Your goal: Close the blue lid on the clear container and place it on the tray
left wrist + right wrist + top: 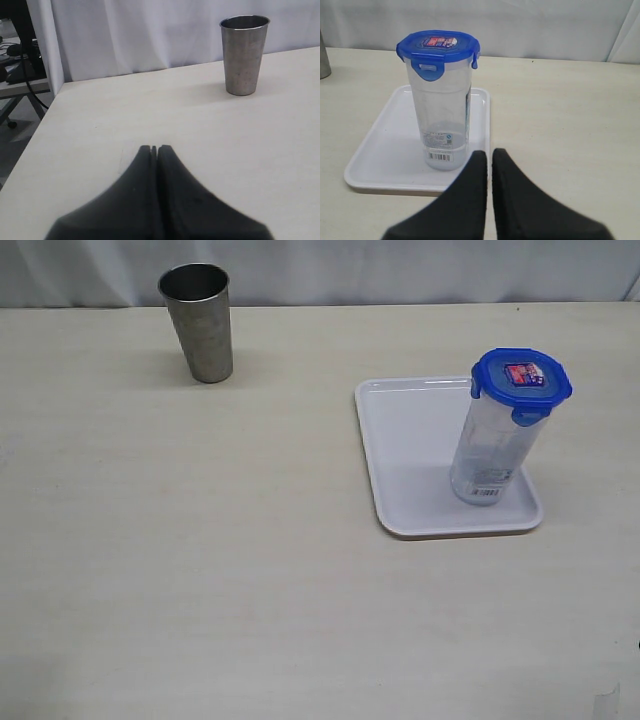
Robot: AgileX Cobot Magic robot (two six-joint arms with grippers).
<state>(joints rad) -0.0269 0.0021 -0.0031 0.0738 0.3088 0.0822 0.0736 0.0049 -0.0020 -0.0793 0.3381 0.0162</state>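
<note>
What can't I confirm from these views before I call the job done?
Far-side clips of the blue lid: hidden behind the lid itself in the exterior and right wrist views; only the near tabs show.
Label print on the clear container: too small to read in either view.
Bottom of the metal tumbler: too dark inside in the exterior view, hidden by its own wall in the left wrist view.
</note>
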